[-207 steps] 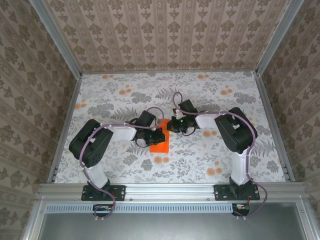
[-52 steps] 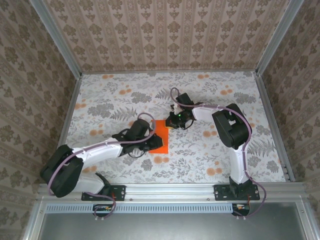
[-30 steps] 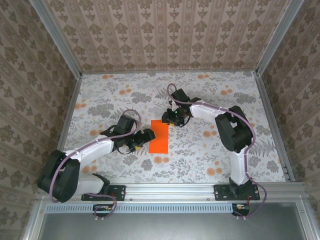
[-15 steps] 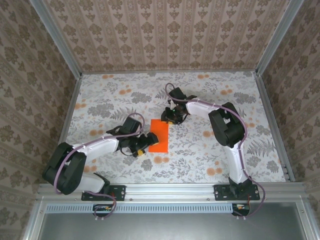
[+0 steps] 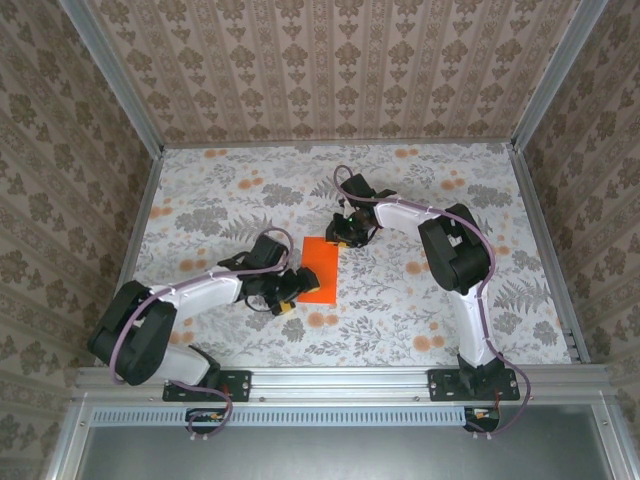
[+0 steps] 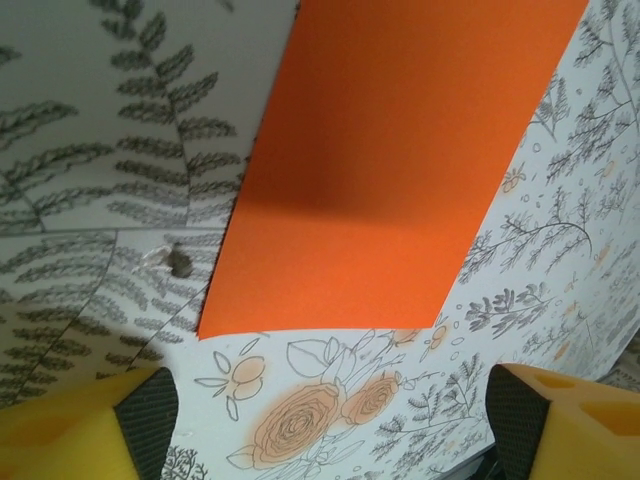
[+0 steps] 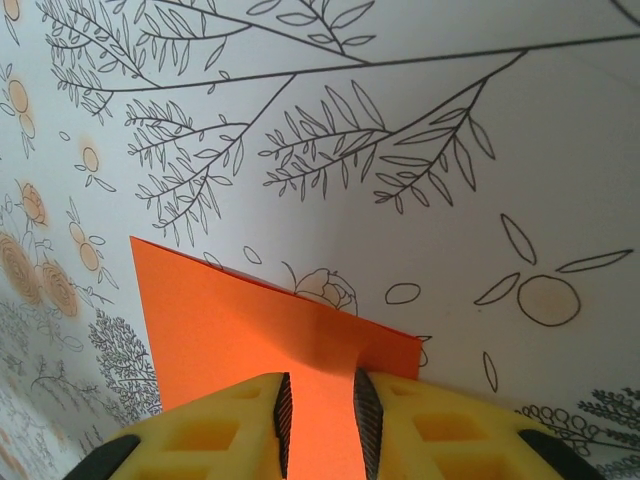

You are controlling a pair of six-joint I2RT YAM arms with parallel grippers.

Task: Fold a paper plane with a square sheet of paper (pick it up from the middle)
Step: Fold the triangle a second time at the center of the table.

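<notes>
Pinching the square sheet of paper [image 7: 220, 310], right tool [image 7: 321, 388]; left tool [image 6: 330, 395] gapes

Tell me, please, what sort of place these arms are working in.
Probably a robot test cell: patterned walls and aluminium rails box in a floral table; left arm and right arm, bolted down, work on paper.

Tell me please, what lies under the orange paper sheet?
The orange paper sheet lies on the floral table cover. The flower print shows around the sheet; what is directly beneath it is covered and cannot be seen.
</notes>
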